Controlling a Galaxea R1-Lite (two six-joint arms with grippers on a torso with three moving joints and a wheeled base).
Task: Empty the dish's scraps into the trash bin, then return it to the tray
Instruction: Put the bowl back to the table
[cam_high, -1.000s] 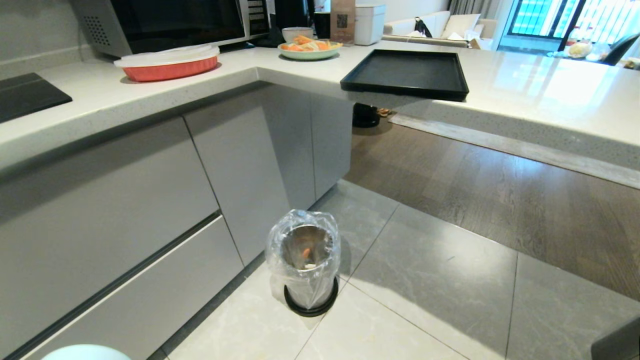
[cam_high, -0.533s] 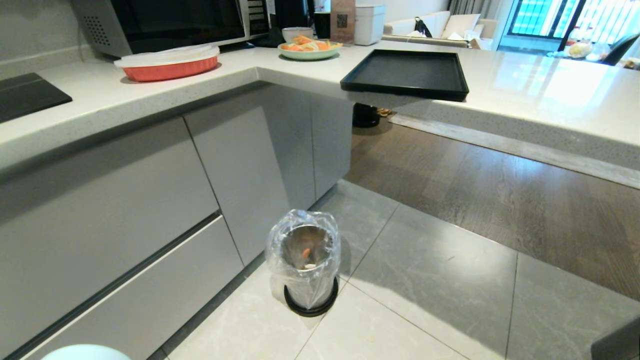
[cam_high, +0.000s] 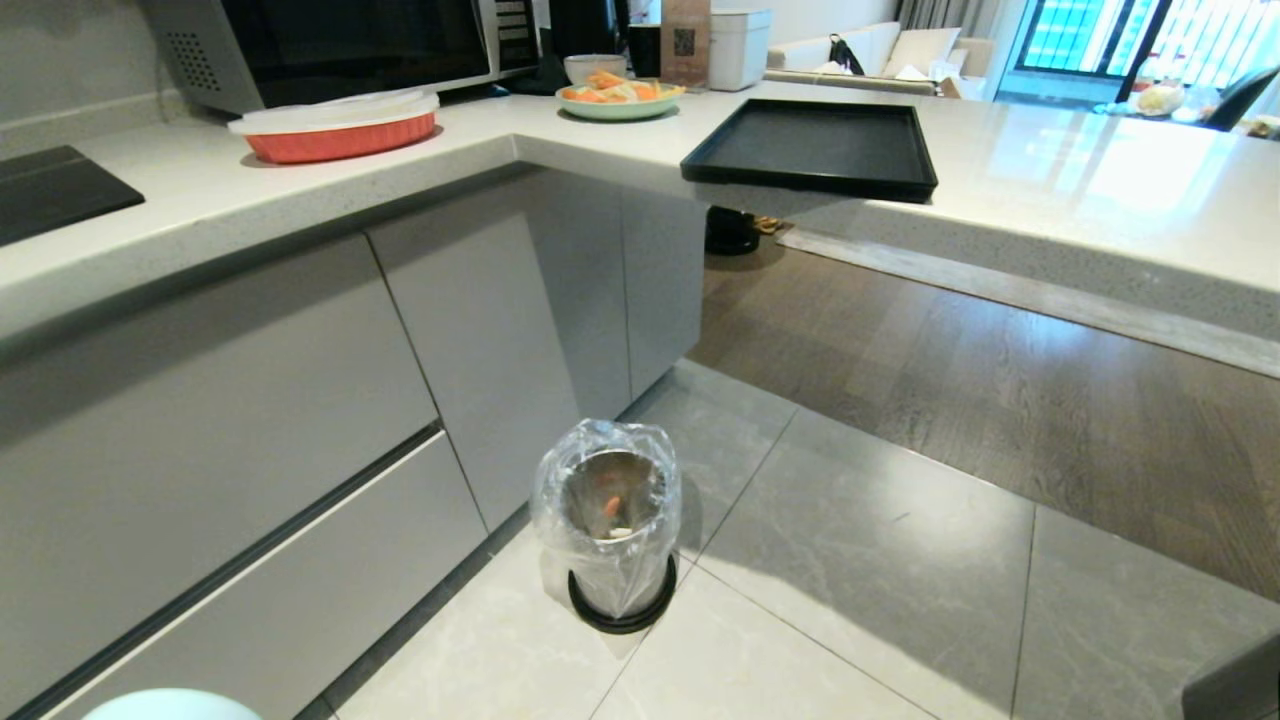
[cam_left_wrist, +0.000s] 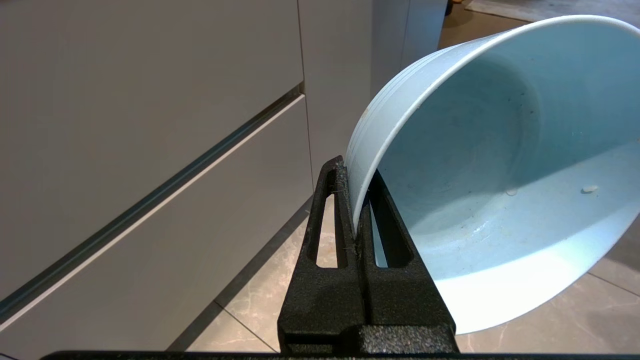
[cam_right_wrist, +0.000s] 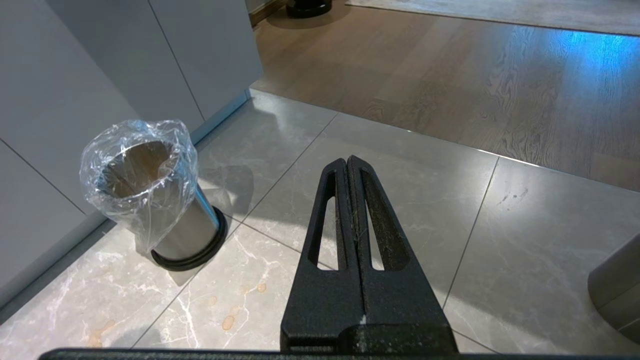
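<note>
Here the left gripper (cam_left_wrist: 356, 200) has its jaws clamped on the dish (cam_left_wrist: 500, 200) rim (tilted, nearly clean); right gripper (cam_right_wrist: 348, 170) jaws closed, empty, near the trash bin (cam_right_wrist: 150, 195).

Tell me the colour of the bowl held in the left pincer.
Pale blue-white, plain: the bowl, seen best in the left wrist view.

1 trash bin (cam_high: 607, 520) counted on floor | 1 black tray (cam_high: 815, 148) on counter | 1 pale-blue dish (cam_left_wrist: 495, 165) seen | 1 green plate (cam_high: 618, 103) of orange slices | 1 red baking dish (cam_high: 335, 128) | 1 microwave (cam_high: 340, 45) | 2 grippers seen: left gripper (cam_left_wrist: 356, 200), right gripper (cam_right_wrist: 347, 165)
</note>
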